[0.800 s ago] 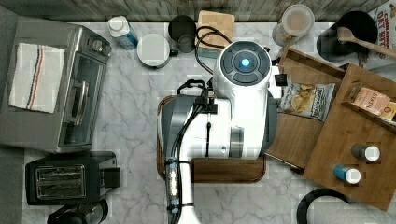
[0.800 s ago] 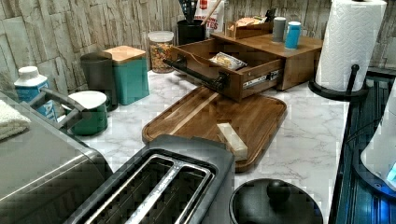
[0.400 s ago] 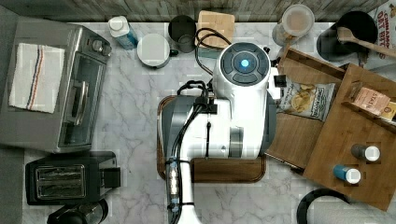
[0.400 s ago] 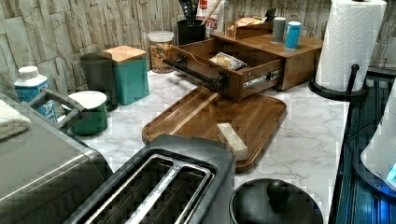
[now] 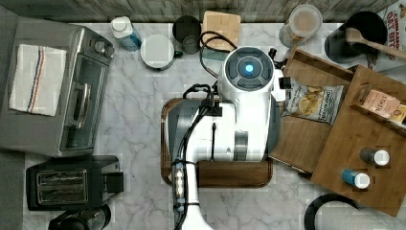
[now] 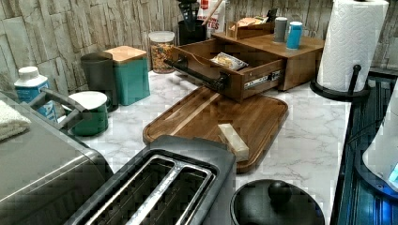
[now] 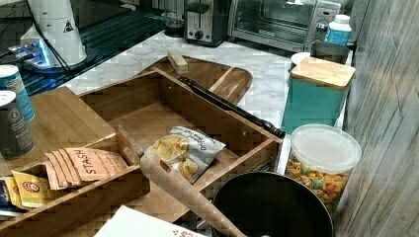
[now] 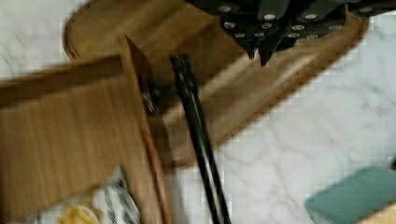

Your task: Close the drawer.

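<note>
From straight overhead, our top view faces down on the white marble counter (image 5: 134, 120), while our left view sits low and close behind the black two-slot toaster (image 6: 155, 192), facing across to the open medium-brown wooden drawer (image 6: 244, 70). Our right view looks the opposite way from close over that drawer (image 7: 148, 113). Our wrist view hangs near its long black bar handle (image 8: 198, 135), which both side views share (image 6: 197, 75) (image 7: 230, 106).
</note>
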Action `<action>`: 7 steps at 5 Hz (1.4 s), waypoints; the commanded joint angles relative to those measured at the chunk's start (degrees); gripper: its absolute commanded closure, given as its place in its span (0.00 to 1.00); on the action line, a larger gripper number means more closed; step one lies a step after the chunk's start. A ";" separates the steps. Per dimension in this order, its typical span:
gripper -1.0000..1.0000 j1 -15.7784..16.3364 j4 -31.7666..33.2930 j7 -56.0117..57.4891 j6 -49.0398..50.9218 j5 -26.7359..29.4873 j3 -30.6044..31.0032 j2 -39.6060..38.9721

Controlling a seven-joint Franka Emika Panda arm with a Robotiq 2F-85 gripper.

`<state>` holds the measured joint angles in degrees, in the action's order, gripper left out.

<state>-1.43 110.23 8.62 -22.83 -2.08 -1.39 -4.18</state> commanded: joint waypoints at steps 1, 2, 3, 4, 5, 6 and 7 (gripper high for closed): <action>1.00 0.63 0.85 4.73 -10.87 -6.52 0.61 -5.59; 1.00 1.50 -2.60 2.79 -11.70 -7.18 0.74 -8.37; 1.00 1.83 -7.60 2.41 -10.49 -7.42 0.59 -11.46; 1.00 1.73 -8.75 2.58 -13.43 -9.04 0.24 -12.96; 1.00 1.26 -10.33 2.70 -14.01 -8.42 0.32 -14.13; 1.00 0.74 -10.54 4.15 -17.19 -8.94 0.09 -15.94; 1.00 0.97 -9.38 3.55 -20.81 -10.58 -0.25 -17.18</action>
<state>-1.10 109.39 11.98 -41.80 -9.51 -1.17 -22.30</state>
